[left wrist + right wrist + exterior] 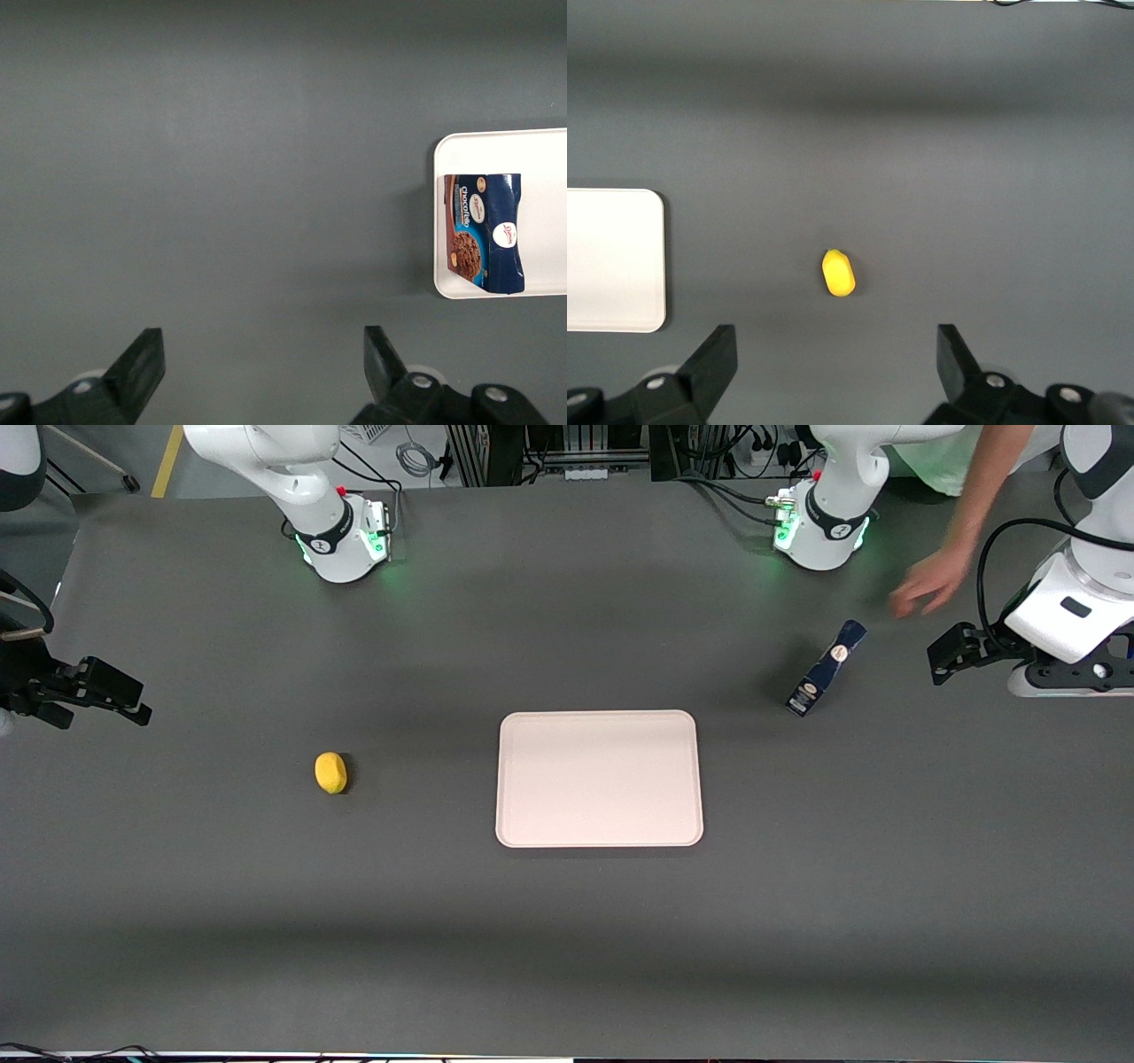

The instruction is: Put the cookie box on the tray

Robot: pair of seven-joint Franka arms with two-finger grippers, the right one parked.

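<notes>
The navy-blue cookie box [826, 669] stands tilted on one end on the dark table, apart from the pale-pink tray [599, 778] and toward the working arm's end of the table. In the left wrist view the cookie box [485, 232] shows its brown cookie picture and overlaps the tray's edge [443, 266]. My left gripper [943, 662] hangs open and empty beside the box, farther toward the working arm's end, not touching it. Its fingers [144, 354] stand wide apart over bare table, with the left gripper [261, 350] well away from the box.
A person's hand [926, 589] reaches over the table, farther from the front camera than the box. A small yellow rounded lump [330, 772] lies toward the parked arm's end; it also shows in the right wrist view [838, 273]. The arm bases [819, 527] stand at the back edge.
</notes>
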